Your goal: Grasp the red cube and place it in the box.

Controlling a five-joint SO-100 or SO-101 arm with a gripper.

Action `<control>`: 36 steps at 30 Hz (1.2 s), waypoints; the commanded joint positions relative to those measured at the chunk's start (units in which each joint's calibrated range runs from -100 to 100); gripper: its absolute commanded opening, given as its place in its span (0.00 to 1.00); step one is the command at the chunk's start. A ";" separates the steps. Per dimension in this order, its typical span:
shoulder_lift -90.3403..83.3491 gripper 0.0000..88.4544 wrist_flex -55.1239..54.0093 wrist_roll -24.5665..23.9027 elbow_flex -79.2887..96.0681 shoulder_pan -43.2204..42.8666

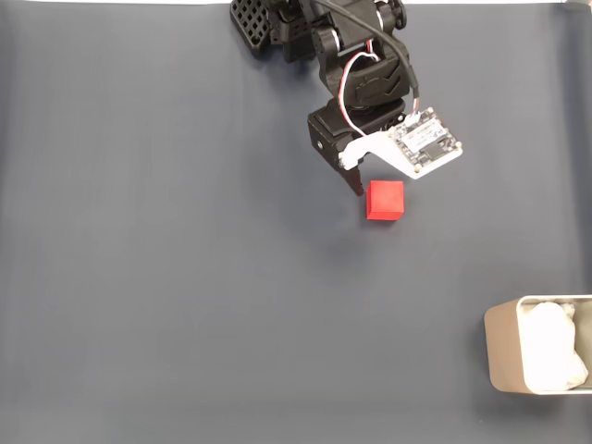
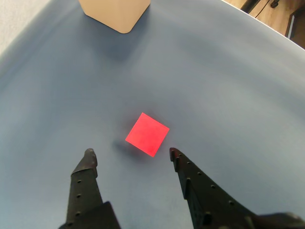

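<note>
1. The red cube (image 1: 385, 200) sits on the dark blue-grey bench (image 1: 166, 277), flat on one face and free of any grip
2. In the fixed view the black arm (image 1: 347, 55) reaches down from the top edge, and its lower end hangs just above and to the left of the red cube, one dark fingertip close beside the cube's upper left corner
3. A white bracket carrying a small circuit board (image 1: 425, 141) juts out from the arm, up and to the right of the red cube
4. In the wrist view the gripper (image 2: 129, 153) is spread wide, its two black fingers (image 2: 86, 186) apart with nothing between them; the red cube (image 2: 147, 134) lies just beyond the tips, nearer the right-hand one, and I cannot tell if that tip touches it
5. The box (image 1: 504, 347) stands well apart from the red cube, down and to the right of it at the fixed view's edge, with white wrinkled lining (image 1: 553, 350) inside
6. In the wrist view the box (image 2: 116, 13) lies far beyond the red cube, at the top edge
</note>
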 commanded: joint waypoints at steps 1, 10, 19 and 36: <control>0.73 0.41 -1.65 0.24 -0.50 0.21; 4.28 0.41 -4.03 0.15 -1.41 -0.08; 8.01 0.42 -5.91 -0.24 -2.60 -0.22; 13.81 0.42 -7.96 -1.32 -7.43 -1.14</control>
